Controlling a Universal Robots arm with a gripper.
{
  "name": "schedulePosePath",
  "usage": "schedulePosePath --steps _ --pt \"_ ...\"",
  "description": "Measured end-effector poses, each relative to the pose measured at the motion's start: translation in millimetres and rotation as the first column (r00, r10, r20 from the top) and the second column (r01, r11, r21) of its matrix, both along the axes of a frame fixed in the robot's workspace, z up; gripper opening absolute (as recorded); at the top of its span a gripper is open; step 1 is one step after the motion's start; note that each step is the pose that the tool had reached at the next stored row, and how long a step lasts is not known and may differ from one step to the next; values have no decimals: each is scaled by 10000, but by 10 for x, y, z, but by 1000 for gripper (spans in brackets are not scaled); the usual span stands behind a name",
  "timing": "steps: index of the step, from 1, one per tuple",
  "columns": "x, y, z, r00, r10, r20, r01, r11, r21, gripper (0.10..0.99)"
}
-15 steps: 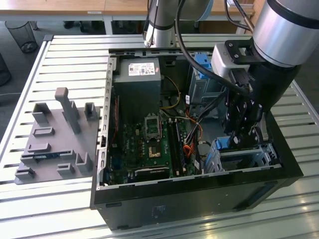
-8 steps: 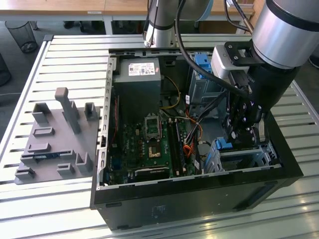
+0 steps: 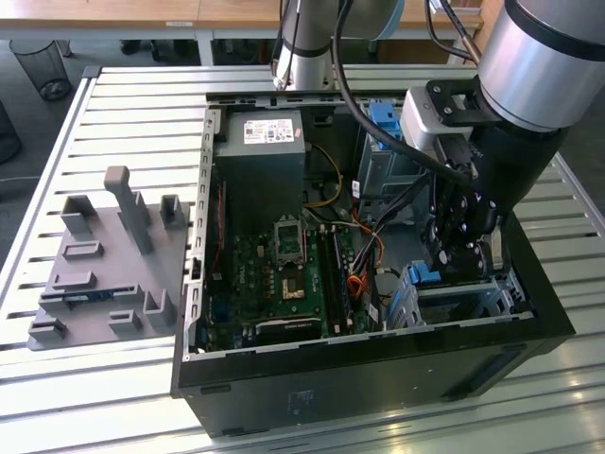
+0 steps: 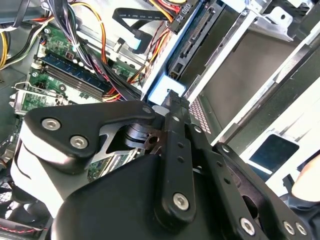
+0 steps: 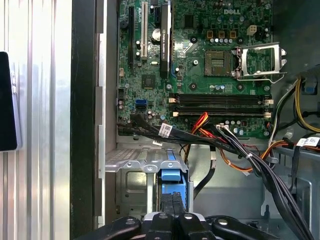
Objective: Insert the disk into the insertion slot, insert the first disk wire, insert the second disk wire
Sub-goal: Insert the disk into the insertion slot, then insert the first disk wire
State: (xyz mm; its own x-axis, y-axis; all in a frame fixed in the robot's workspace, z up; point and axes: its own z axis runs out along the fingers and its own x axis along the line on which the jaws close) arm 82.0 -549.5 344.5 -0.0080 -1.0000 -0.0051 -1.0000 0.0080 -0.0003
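Gripper (image 3: 456,253) is high, near the case's rim, at the corner by the slot (image 3: 473,298). In the first wrist view its fingers (image 5: 167,212) are drawn together. In both wrist views the tips rest against the blue carrier edge of the disk (image 5: 170,175) (image 4: 159,93). Cannot tell whether they nip it.

Disk sits directly ahead of the gripper (image 5: 172,207), standing part-way into the slot (image 5: 132,160). Its connector edge is exposed just past the fingertips (image 4: 172,100). A black cable bundle (image 5: 200,140) crosses beyond the disk, with the motherboard (image 5: 215,50) further off.
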Motion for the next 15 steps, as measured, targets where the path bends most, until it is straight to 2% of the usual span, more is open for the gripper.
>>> schedulePosePath --steps 15 --pt "43 0 0 10000 -1 0 1 10000 0 106"
